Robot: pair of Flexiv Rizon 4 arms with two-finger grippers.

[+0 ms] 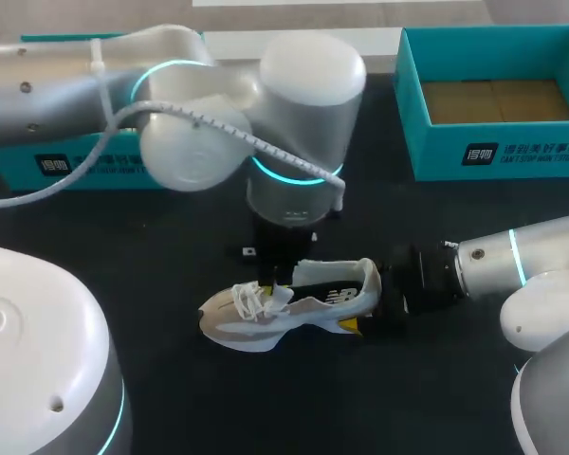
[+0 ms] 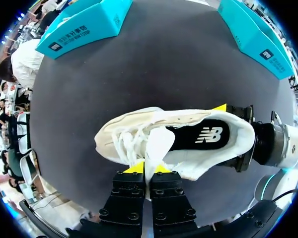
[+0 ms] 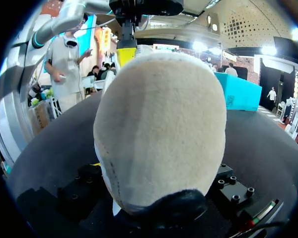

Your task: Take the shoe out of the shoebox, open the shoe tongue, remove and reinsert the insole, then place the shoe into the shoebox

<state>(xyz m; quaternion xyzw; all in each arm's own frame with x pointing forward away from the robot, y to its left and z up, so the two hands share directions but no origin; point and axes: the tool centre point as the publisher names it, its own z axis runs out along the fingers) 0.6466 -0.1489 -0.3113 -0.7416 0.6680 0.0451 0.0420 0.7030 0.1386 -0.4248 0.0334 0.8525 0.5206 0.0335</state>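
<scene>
Left wrist view: my left claw [image 2: 148,168] pinches the white tongue [image 2: 158,143] of the cream mesh sneaker [image 2: 120,140] to open it. My right claw [image 1: 377,296] clamps the heel [image 2: 241,134], steadying it mid-frame on the black tabletop [image 2: 164,64].

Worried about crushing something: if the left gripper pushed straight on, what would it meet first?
The white tongue, pinched between the left gripper's tips. Beyond it is probably the black insole, though depth is unclear.

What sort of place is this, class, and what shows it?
Probably a robot workbench, maybe a test setup: the left arm and right arm hold a white shoe on a dark table, with an open shoebox behind it.
</scene>
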